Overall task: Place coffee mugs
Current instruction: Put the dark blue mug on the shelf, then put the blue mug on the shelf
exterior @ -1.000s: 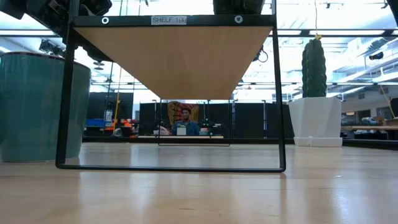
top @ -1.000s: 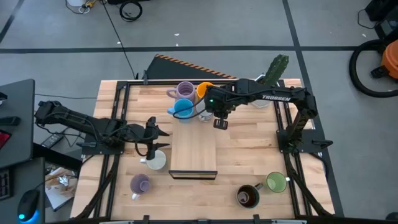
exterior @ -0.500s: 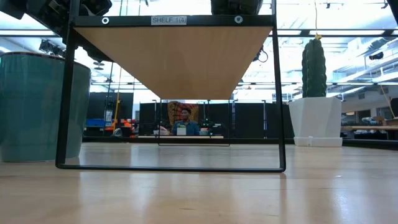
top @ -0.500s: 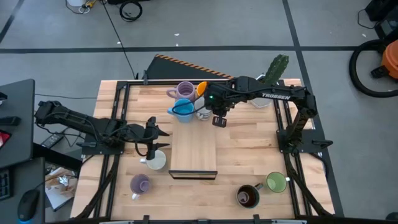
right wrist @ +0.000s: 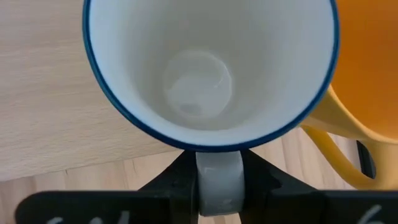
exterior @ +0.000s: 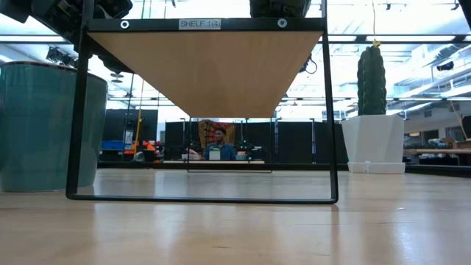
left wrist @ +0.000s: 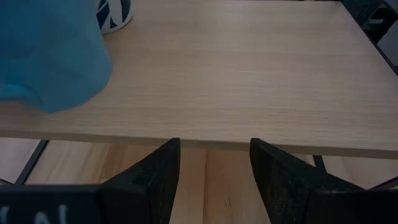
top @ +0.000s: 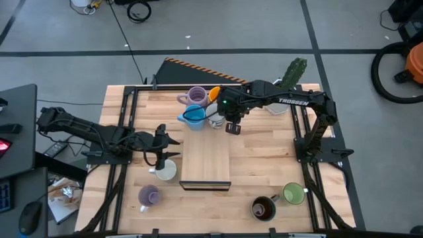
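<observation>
Right gripper [top: 220, 121]: at the far middle of the table, its dark fingers [right wrist: 168, 180] clenched on the handle of a white round mug with a thin blue rim [right wrist: 208, 68]; the mug's open mouth faces the wrist camera, empty inside.
Orange mug [right wrist: 370, 74]: just beside the held white mug, its looped handle next to the right claw.
Blue mug [top: 195, 116]: just beside the right claw, on the side toward the left arm, with a lilac mug [top: 196, 96] close behind it.
Left gripper [top: 160, 154]: near the left edge of the small light-wood shelf with a black frame [top: 206, 162], fingers [left wrist: 155, 177] parted and holding nothing, pointing across the shelf's top board.
Second white mug [top: 164, 170]: on the table just beneath the left claw; whether they touch cannot be told.
Second lilac mug [top: 148, 196]: nearer the table's front edge than the left claw, a little apart from it.
Green mug [top: 293, 194] and dark brown mug [top: 264, 208]: side by side at the front right, well apart from both claws.
White pot with a green cactus [exterior: 374, 118]: at the far right corner, beyond the right arm.
</observation>
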Available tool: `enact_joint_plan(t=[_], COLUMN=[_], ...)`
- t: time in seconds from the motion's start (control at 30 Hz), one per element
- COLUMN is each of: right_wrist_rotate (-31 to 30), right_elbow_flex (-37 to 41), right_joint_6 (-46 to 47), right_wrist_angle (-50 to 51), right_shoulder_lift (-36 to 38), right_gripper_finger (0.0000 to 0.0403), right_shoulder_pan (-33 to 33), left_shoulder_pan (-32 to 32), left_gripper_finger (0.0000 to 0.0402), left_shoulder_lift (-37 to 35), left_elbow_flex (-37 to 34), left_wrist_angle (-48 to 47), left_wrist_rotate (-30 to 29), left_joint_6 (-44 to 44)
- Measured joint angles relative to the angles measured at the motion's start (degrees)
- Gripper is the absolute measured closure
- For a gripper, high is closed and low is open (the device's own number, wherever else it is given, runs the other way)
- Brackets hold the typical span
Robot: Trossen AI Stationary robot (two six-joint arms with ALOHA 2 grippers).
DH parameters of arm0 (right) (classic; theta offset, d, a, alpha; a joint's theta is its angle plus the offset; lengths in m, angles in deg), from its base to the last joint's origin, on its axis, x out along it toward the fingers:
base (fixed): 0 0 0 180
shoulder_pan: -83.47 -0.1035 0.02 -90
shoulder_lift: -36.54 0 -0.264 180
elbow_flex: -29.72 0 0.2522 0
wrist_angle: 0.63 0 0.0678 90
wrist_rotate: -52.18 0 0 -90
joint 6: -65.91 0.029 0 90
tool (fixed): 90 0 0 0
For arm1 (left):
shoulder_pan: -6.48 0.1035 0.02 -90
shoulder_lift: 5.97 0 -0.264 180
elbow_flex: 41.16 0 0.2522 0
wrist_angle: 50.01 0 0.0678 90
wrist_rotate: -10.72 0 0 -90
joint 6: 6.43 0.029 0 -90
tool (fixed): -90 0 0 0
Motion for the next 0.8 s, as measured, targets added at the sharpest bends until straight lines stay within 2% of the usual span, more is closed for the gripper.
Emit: enact_joint_plan(t=[0.2, 0.5, 0.8], right_wrist_rotate=[-0.07, -0.11, -0.35], right_elbow_flex=[0.0, 0.07, 0.07], right_joint_6=[-0.13, -0.11, -0.11], right_wrist_angle=[0.13, 1.65, 2.66], right_shoulder_lift=[0.0, 0.5, 3.39], right_gripper_finger=[0.0305, 0.0249, 0.021], right_shoulder_pan=[0.11, 0.23, 0.02], left_shoulder_pan=[0.0, 0.0, 0.02], left_gripper_finger=[0.0201, 0.0201, 0.0201], left_shoulder_lift=[0.0, -0.5, -0.39], left_elbow_flex=[0.0, 0.88, 9.69], left_wrist_angle=[0.0, -1.22, -16.76], left_wrist_rotate=[0.0, 0.0, -0.01], left_joint_6=[0.04, -0.27, -2.74])
